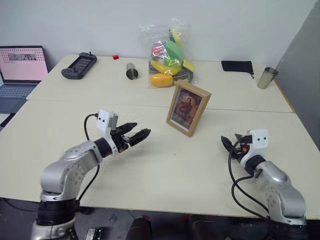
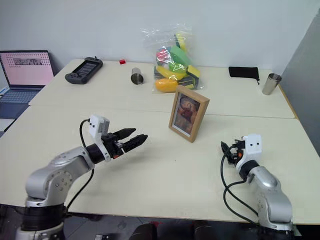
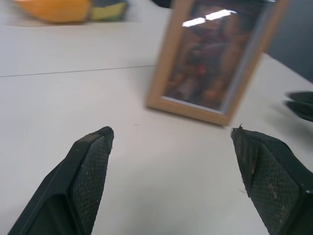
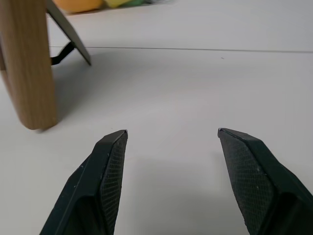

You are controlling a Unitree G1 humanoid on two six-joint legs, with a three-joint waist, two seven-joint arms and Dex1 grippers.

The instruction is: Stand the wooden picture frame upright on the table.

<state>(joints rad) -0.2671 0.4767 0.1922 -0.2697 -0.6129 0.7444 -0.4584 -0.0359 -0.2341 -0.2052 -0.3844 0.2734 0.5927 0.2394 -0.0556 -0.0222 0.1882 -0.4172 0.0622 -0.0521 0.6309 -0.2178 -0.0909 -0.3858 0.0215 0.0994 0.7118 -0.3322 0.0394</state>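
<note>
The small light-wood picture frame (image 1: 188, 108) with its reddish portrait stands upright on the cream-beige table (image 1: 165, 170), its fold-out stand hidden from my head. My left gripper (image 1: 137, 136) and right gripper (image 1: 231, 142) flank it, both spread open, empty.

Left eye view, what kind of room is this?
Probably an office or lab workspace: a cream table against a plain wall, an open laptop at one side, and a handheld controller near the back.

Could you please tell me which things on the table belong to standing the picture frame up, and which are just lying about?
Job: wooden picture frame, upright on the table.
Lying about: laptop, handheld console, bag of toys, two metal cups, black pouch.
</note>
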